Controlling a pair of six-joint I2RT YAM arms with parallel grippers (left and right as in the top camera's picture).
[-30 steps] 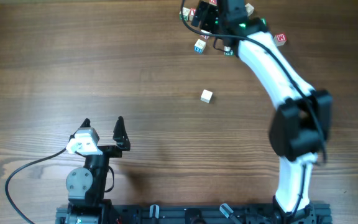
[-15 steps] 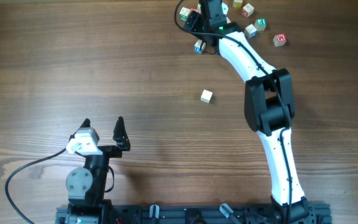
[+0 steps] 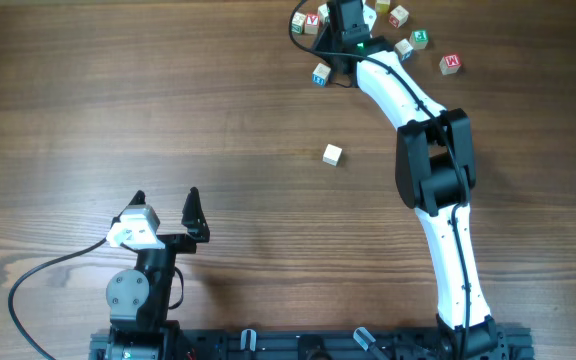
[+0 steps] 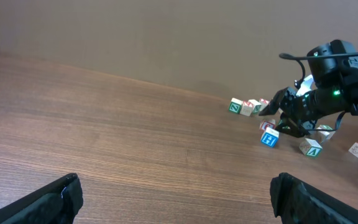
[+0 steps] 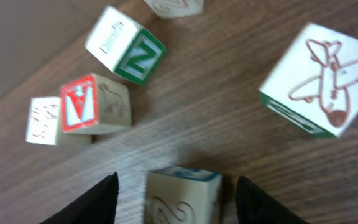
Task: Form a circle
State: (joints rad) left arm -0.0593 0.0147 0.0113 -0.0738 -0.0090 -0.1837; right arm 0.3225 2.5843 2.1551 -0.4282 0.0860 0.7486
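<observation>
The circle [image 3: 311, 20] is a small clump of three letter cubes at the table's far edge: a green Z cube [image 5: 132, 59], a red V cube [image 5: 79, 106] and a pale cube [image 5: 42, 121], lying close together. Just short of them my right gripper [image 5: 176, 193] straddles a blue-topped cube [image 5: 182, 196], jaws open with a gap on each side. In the overhead view its wrist [image 3: 346, 25] covers that spot. My left gripper [image 3: 165, 197] rests near the front edge, wide open with nothing between its fingers [image 4: 64, 196].
A cube with an airplane picture [image 5: 319, 78] lies to the right of the right fingers. A blue cube [image 3: 320, 73] sits beside the right wrist. A lone white cube [image 3: 332, 154] lies mid-table. Several loose cubes [image 3: 420, 38] are scattered at the far right.
The right arm has swung its elbow inward and its gripper has dropped toward the table, uncovering the cubes at the far right. The left arm has not moved.
</observation>
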